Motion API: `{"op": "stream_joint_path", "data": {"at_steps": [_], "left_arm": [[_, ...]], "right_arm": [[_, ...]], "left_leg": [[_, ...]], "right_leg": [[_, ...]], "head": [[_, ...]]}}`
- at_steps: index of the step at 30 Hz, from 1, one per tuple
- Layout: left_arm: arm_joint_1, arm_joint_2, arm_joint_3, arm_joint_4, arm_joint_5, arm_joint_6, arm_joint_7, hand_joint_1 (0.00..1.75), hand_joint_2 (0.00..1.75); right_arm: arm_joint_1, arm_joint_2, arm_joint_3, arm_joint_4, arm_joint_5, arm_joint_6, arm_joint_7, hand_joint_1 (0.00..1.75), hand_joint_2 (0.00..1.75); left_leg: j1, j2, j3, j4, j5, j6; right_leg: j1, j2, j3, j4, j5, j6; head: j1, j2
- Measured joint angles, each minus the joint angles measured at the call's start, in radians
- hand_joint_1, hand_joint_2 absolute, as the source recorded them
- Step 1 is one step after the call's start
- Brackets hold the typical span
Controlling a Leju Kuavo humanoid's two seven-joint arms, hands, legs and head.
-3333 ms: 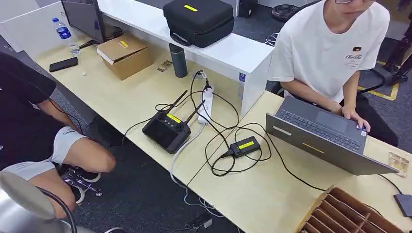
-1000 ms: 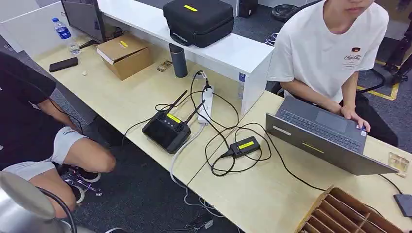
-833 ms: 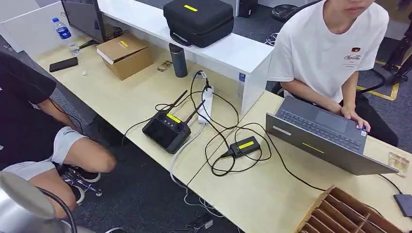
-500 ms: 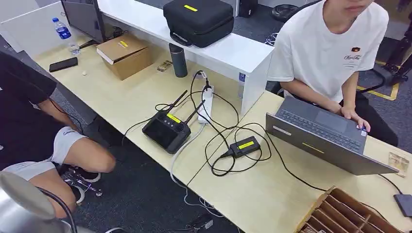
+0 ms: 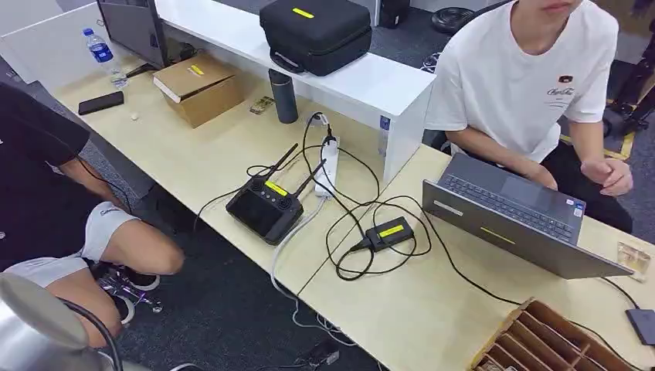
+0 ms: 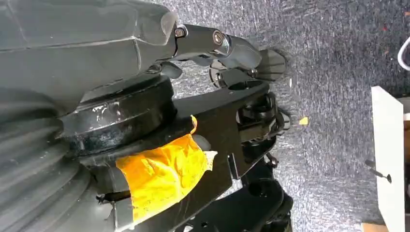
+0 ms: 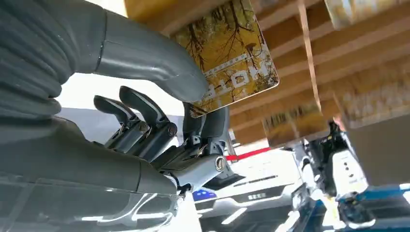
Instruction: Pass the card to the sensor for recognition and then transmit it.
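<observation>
My right hand [image 7: 159, 125] has the yellow card [image 7: 227, 63] pinched, thumb on top, right by the wooden slotted rack [image 7: 338, 58]. Left hand [image 6: 217, 43]: can't tell how the fingers sit.

Table [image 5: 208, 158] carries a cardboard box [image 5: 198, 87], water bottle [image 5: 103, 55], phone [image 5: 100, 102], dark flask [image 5: 283, 96], power strip [image 5: 329, 166], antenna controller [image 5: 265, 205] and open laptop [image 5: 514, 212]. Black case [image 5: 315, 32] sits on the white shelf [image 5: 371, 83]. Person in white shirt [image 5: 533, 77] seated behind the laptop.

Laptop [image 5: 510, 212] on desk [image 5: 417, 309], wooden rack [image 5: 548, 340].
</observation>
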Motion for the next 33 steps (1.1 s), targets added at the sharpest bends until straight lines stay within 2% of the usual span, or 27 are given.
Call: {"op": "stream_joint_path", "data": {"at_steps": [9, 16, 25, 28, 33], "left_arm": [[-0.001, 0.000, 0.000, 0.000, -0.002, -0.014, 0.004, 0.00, 1.75], [-0.008, 0.000, 0.000, 0.000, -0.008, -0.020, 0.008, 0.00, 1.75], [-0.011, 0.001, 0.000, 0.000, -0.012, -0.026, 0.008, 0.00, 1.75], [-0.014, 0.001, -0.001, 0.000, -0.020, -0.033, 0.010, 0.00, 1.75], [-0.026, 0.000, -0.014, 0.000, -0.045, -0.048, 0.026, 0.00, 1.75]], "right_arm": [[-0.052, -0.028, 0.014, -0.079, -0.112, 0.027, -0.028, 1.75, 1.75], [-0.110, -0.053, 0.016, -0.154, -0.134, 0.080, -0.056, 1.75, 1.75], [-0.150, -0.069, 0.016, -0.204, -0.149, 0.097, -0.076, 1.75, 1.75], [-0.206, -0.080, 0.016, -0.227, -0.167, 0.131, -0.084, 1.75, 1.75], [-0.399, -0.084, 0.020, -0.219, -0.153, 0.173, -0.067, 1.75, 1.75]], "left_leg": [[0.000, 0.000, 0.000, 0.000, 0.000, 0.000], [0.000, 0.000, 0.000, 0.000, 0.000, 0.000], [0.000, 0.000, 0.000, 0.000, 0.000, 0.000], [0.000, 0.001, 0.000, 0.000, 0.000, 0.000], [0.000, 0.003, 0.000, 0.000, 0.002, -0.001]], "right_leg": [[0.000, 0.000, 0.000, 0.000, 0.000, 0.000], [0.000, 0.000, 0.000, 0.000, 0.000, 0.000], [0.000, 0.000, 0.000, 0.000, 0.000, 0.000], [0.000, 0.002, 0.000, 0.000, 0.000, 0.000], [0.000, 0.004, 0.000, 0.001, 0.002, -0.001]], "head": [[0.000, 0.000], [0.000, 0.000], [0.000, 0.000], [0.000, 0.000], [0.000, 0.000]]}}
